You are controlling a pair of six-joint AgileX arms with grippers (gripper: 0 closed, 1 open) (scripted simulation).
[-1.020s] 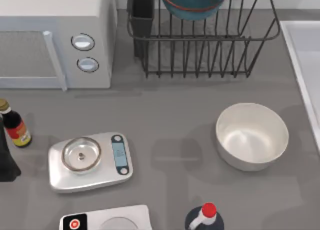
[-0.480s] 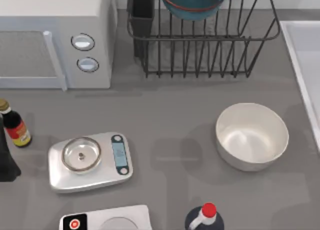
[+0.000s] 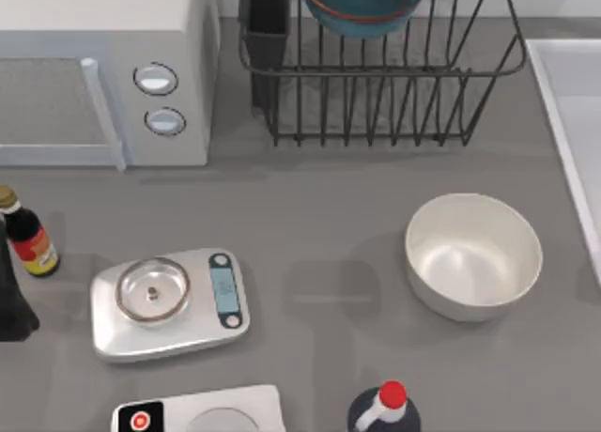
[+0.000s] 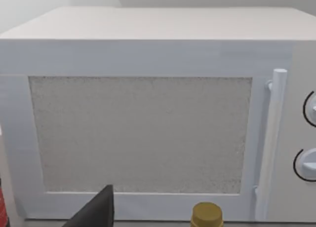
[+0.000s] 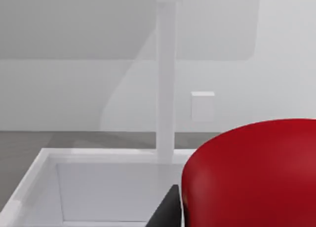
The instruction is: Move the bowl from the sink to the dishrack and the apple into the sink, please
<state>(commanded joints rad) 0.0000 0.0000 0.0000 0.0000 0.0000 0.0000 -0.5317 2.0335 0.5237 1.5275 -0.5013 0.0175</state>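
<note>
With bowl [image 3: 362, 5] already in dishrack [image 3: 380, 75], carry apple [image 5: 252, 172], seemingly clamped in right gripper, over sink [image 5: 98, 187], lower inside the rim, then release; left gripper's state impossible to tell.

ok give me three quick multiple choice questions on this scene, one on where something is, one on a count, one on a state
1. Where is the teal-blue bowl?
A. in the dishrack
B. on the kitchen scale
C. inside the white bowl

2. How many round knobs show on the microwave in the top view?
A. one
B. two
C. four

3. What is the state of the white bowl?
A. upside down
B. upright with nothing in it
C. upright with the apple in it

Answers:
1. A: the bowl sits among the bars of the dishrack.
2. B: two knobs are stacked on the front of the microwave.
3. B: the white bowl shows a bare inside; the apple is close before the right wrist camera, by the sink.
</note>
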